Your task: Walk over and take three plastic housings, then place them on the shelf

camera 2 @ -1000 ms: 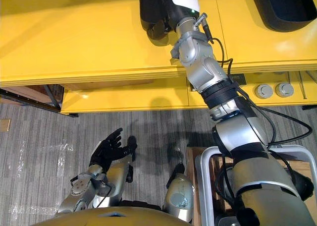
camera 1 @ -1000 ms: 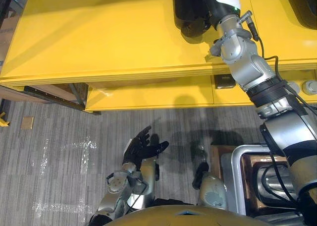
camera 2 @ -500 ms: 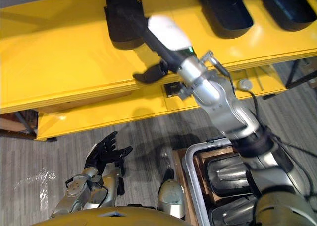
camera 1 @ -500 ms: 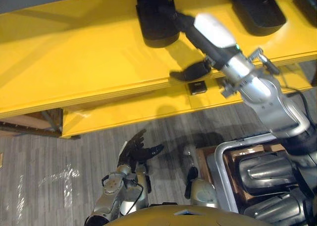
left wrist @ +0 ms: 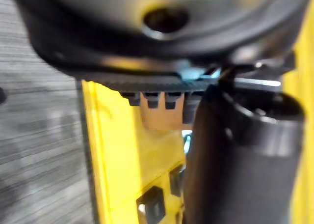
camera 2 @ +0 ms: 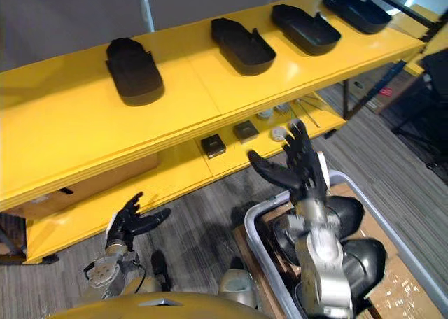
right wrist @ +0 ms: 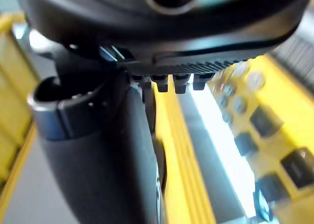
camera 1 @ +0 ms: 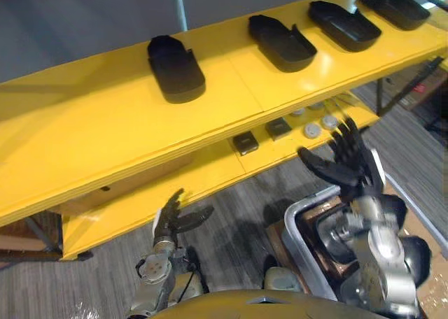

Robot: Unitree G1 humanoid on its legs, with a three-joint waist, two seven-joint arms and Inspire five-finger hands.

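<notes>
Several black plastic housings lie in a row on the yellow shelf top (camera 1: 84,133). The nearest housing (camera 1: 175,68) is at the left, the second housing (camera 1: 281,42) beside it, and a third housing (camera 1: 345,24) further right. My right hand (camera 1: 346,161) is open with its fingers spread and nothing in it; it is raised in front of the shelf, above the grey bin (camera 2: 400,249). More dark housings (camera 2: 353,252) lie side by side in that bin. My left hand (camera 1: 175,217) hangs low in front of the lower shelf, open and empty.
The lower shelf (camera 1: 231,168) carries small black boxes (camera 1: 245,142) and round silver parts (camera 1: 311,129). A cardboard box (camera 1: 119,186) sits under the shelf top at the left. Grey carpet floor lies below. Dark frames and chairs stand at the far right.
My right hand has drawn back from the left housing on the shelf top to above the bin. The camera has tilted up, bringing more of the shelf into view.
</notes>
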